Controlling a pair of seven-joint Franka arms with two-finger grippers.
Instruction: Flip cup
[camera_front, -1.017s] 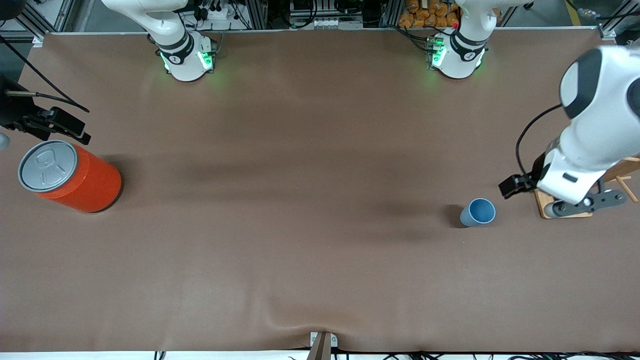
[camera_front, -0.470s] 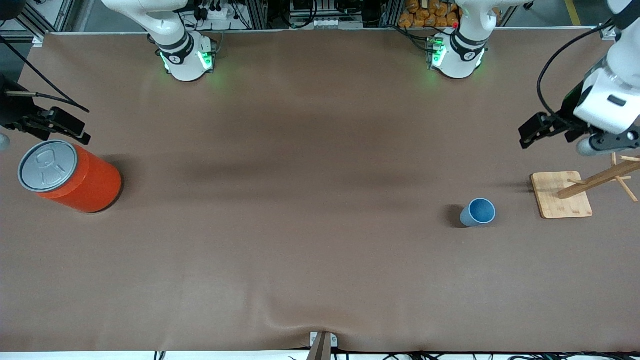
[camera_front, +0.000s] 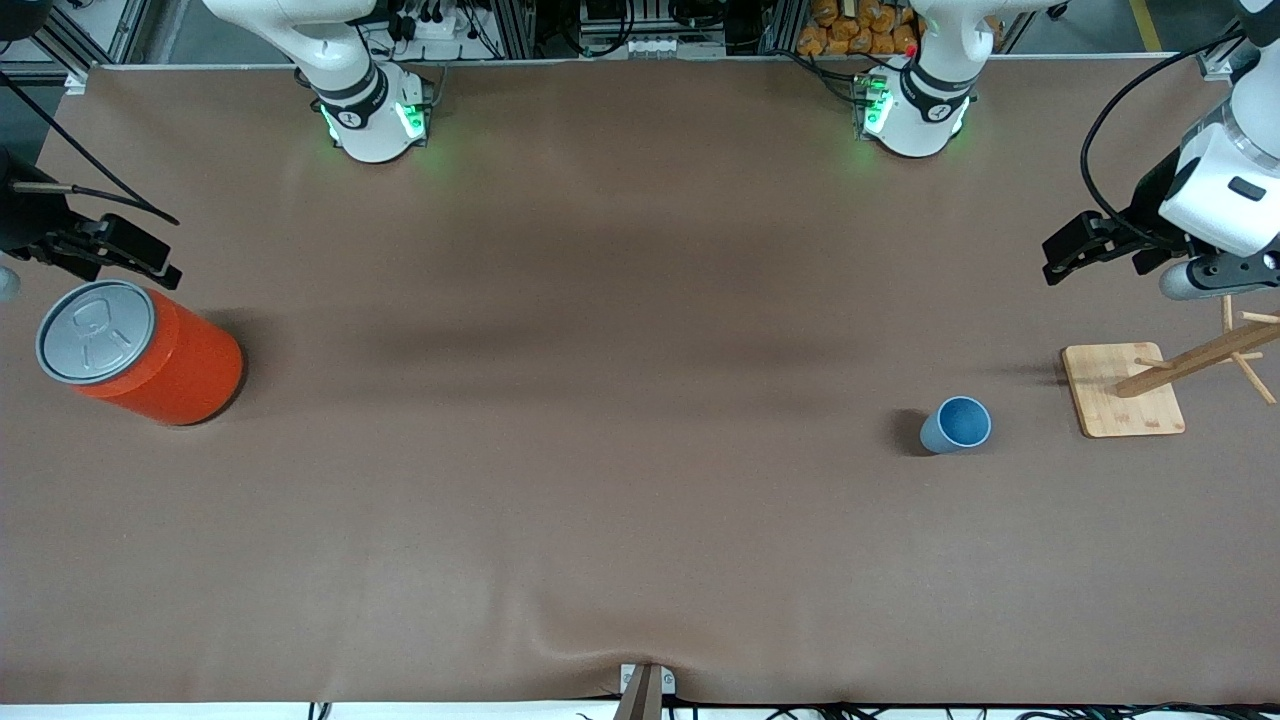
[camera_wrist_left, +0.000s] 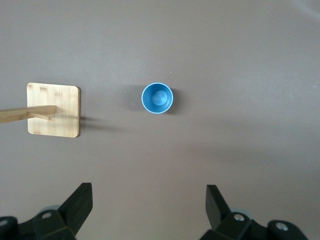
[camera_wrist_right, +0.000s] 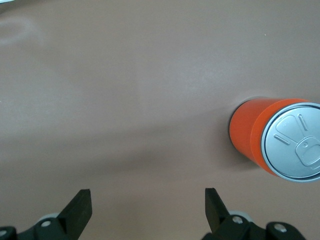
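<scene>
The cup (camera_front: 955, 424) is a small light-blue tumbler standing upright, mouth up, on the brown table toward the left arm's end. The left wrist view looks down into the cup (camera_wrist_left: 157, 98), which is empty. My left gripper (camera_wrist_left: 148, 192) hangs high over bare table beside the wooden stand, well apart from the cup, its jaws open and empty. In the front view, the left gripper (camera_front: 1212, 276) shows at the edge. My right gripper (camera_wrist_right: 147, 192) waits open and empty over bare table beside the orange can.
A large orange can (camera_front: 140, 350) with a grey lid stands at the right arm's end. It also appears in the right wrist view as the orange can (camera_wrist_right: 280, 142). A wooden stand (camera_front: 1123, 390) with a leaning pegged pole (camera_front: 1200, 355) sits beside the cup.
The left arm has lifted off the wooden stand and drawn back toward its base, uncovering the stand. The cup, the can and the right arm have not moved.
</scene>
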